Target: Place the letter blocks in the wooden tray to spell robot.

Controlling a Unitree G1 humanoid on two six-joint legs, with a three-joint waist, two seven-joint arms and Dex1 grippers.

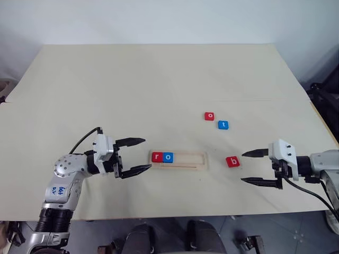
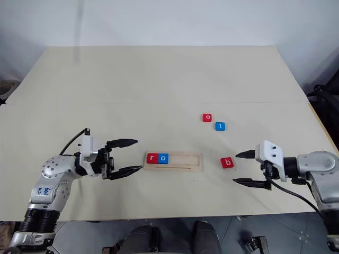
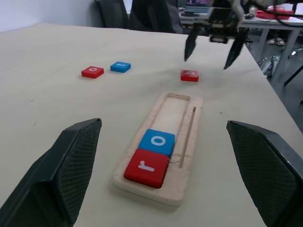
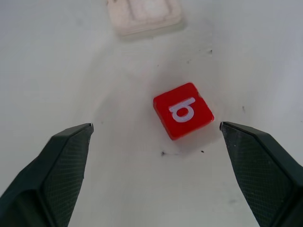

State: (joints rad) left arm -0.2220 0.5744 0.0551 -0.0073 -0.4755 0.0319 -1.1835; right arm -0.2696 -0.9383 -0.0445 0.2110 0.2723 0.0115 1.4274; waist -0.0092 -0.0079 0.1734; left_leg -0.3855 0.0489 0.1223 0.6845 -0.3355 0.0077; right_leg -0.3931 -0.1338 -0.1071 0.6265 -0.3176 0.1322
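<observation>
A pale, matte table (image 1: 159, 79) is seen bearing the flat wooden tray (image 1: 190, 159), with square red r (image 1: 157, 156) and blue o (image 1: 168, 156) seated at its left end. Both the left gripper (image 1: 136, 155) and right gripper (image 1: 254, 167) are spread wide, empty; the red b (image 1: 232, 162) lies just before the right.

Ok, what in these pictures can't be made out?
- Wooden tray, right wrist view: cut off by the picture's edge, so its tiles are out of frame.
- Letters on the far red o block and blue t block, left wrist view: too small to read.
</observation>
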